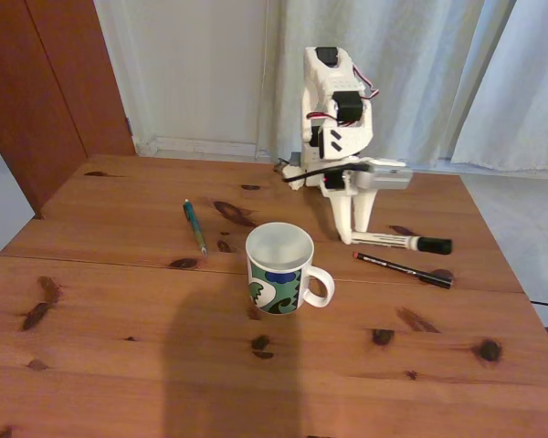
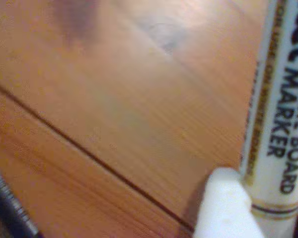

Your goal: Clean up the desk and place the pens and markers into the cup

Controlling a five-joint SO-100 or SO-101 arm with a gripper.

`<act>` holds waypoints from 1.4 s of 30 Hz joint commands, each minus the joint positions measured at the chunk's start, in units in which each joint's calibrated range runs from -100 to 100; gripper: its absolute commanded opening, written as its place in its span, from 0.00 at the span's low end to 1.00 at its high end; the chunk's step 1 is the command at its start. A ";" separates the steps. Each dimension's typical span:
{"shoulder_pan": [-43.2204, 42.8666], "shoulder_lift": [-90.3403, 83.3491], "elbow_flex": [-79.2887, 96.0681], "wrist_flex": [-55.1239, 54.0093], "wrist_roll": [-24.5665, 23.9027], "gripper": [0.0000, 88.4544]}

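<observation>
On the wooden desk point(image 1: 119, 347) stands the white cup point(image 1: 279, 269) with a green and blue swirl, its handle to the right. Left of it lies a green pen point(image 1: 194, 225). To the right are the white marker point(image 1: 402, 242) with a black cap and, nearer the camera, the thin black pen point(image 1: 402, 270). My gripper point(image 1: 349, 239) holds the marker's left end. In the wrist view the marker point(image 2: 275, 124) is held above the desk with a white fingertip point(image 2: 223, 208) pressed against its side. The black pen point(image 2: 10, 208) crosses the bottom left corner.
A seam point(image 1: 119, 262) runs across the desk. The arm's base point(image 1: 297, 173) sits at the far edge before white curtains point(image 1: 420, 73). A shadow point(image 1: 228, 365) falls on the near half of the desk.
</observation>
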 commanded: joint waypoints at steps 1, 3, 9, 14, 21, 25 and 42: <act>1.67 -4.77 -1.31 -1.72 -1.53 0.01; 2.15 -5.35 -1.31 -1.72 -1.59 0.01; 2.55 -5.68 -1.31 -2.93 -1.53 0.01; 4.16 -5.76 -0.41 -9.72 -1.64 0.01; 7.37 -5.68 -0.41 -15.66 -4.10 0.01; 9.47 -5.60 -0.41 -18.07 -5.41 0.01; 15.90 -3.53 6.71 -27.10 -7.24 0.01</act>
